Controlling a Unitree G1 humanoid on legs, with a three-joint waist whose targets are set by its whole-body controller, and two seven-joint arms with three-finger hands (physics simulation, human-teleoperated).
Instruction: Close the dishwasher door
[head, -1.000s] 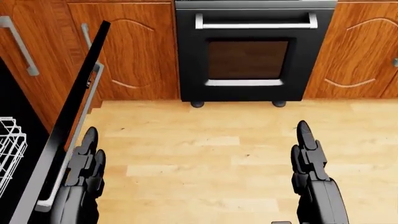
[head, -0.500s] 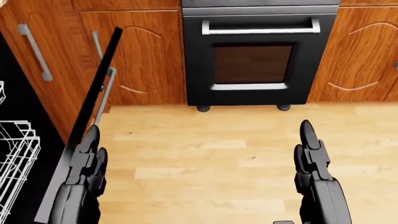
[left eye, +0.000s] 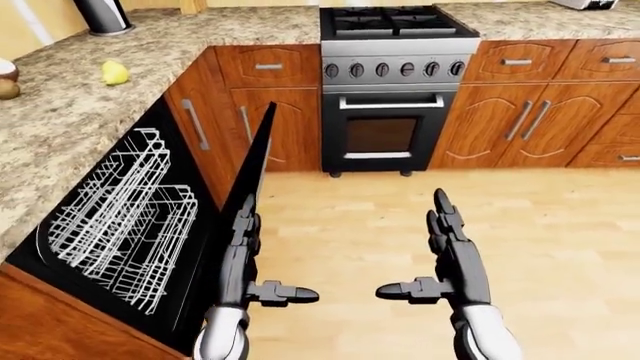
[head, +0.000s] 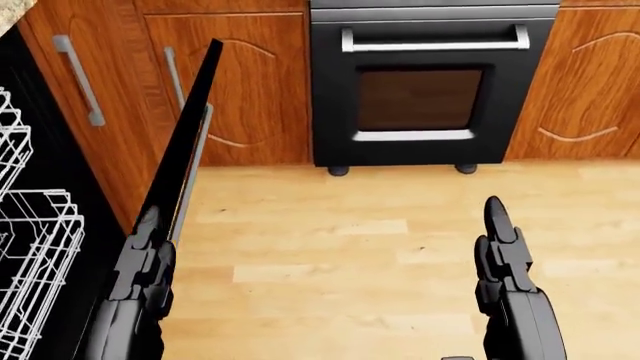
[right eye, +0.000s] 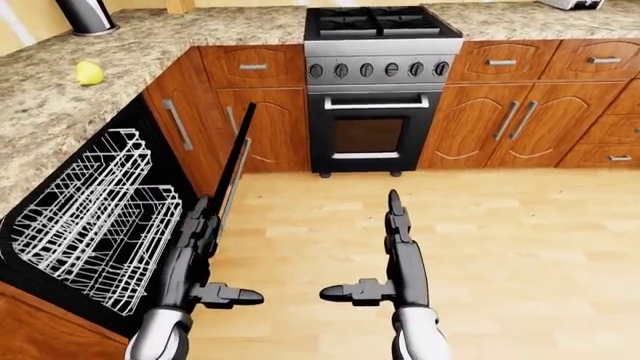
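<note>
The dishwasher door (left eye: 258, 161) is a black slab seen edge on, partly raised and leaning out from the open dishwasher at the left of the left-eye view. White wire racks (left eye: 130, 202) show inside the dark tub. A silver handle (head: 192, 169) runs along the door's outer face. My left hand (left eye: 245, 251) is open, its flat fingers lying against that outer face near the door's upper edge. My right hand (left eye: 450, 251) is open with its fingers straight, held over the floor and touching nothing.
A black oven (left eye: 385, 112) with a gas hob stands at the top centre, between wooden cabinets (left eye: 510, 124). The granite counter (left eye: 90, 105) on the left carries a yellow fruit (left eye: 115, 72) and a dark canister (left eye: 100, 15). A wooden floor (left eye: 350, 217) lies below.
The whole head view has shifted right, so the camera has moved left. The door leans farther out from the dishwasher than before, with my left hand still on it. More rack shows.
</note>
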